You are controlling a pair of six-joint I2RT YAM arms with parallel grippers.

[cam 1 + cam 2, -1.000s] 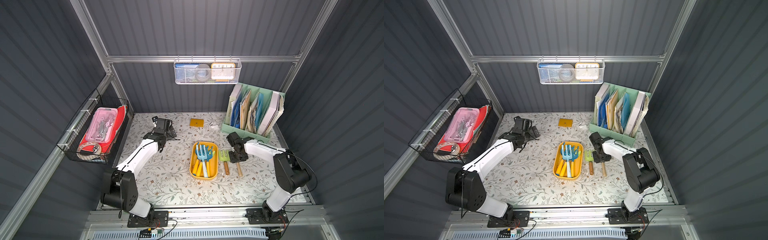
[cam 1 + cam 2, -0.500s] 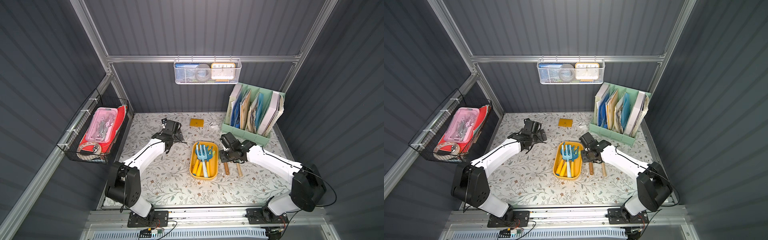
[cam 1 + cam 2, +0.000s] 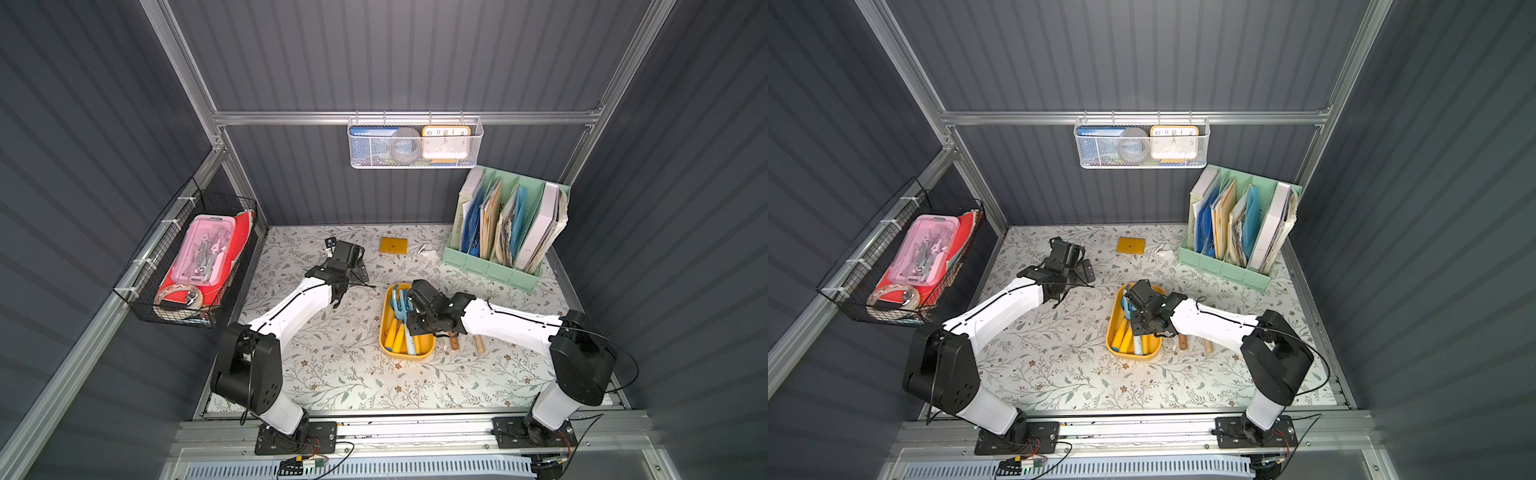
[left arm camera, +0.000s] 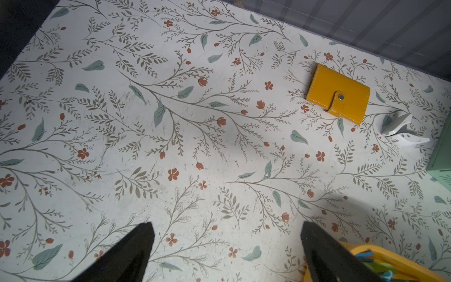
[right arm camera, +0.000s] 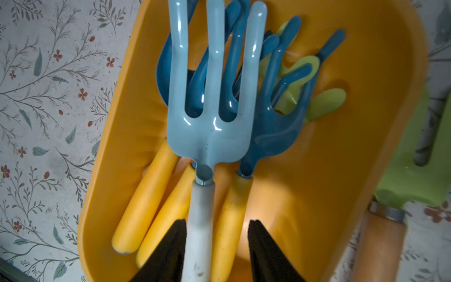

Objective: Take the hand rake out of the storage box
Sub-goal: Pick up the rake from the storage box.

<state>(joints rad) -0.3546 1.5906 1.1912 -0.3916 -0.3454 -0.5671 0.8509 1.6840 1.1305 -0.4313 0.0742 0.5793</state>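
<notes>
Jaws on the right gripper [image 5: 214, 224] sit partly open with nothing gripped, straddling the yellow handle of the dark-blue hand rake [image 5: 268, 131] plus the white handle of the pale fork [image 5: 210, 122]. Both lie in the storage box [image 5: 366, 122]. The left gripper [image 4: 225, 227] gapes wide, empty.

Storage box [image 3: 408, 356] sits mid-table [image 3: 332, 374]. In it lie several garden tools [image 3: 395, 334], handles toward the table's front edge, heads toward the back wall. Just right of the box are two more tools [image 3: 479, 344] on the table, partly hidden. Behind the box is a wallet [image 3: 392, 245], with a small item [image 3: 427, 250] just right of it. Behind-right of the box stands a file organiser [image 3: 490, 268]. A hanging basket [image 3: 415, 163] is up on the back wall, and a wire basket [image 3: 178, 316] is far left of the box on the side wall.
</notes>
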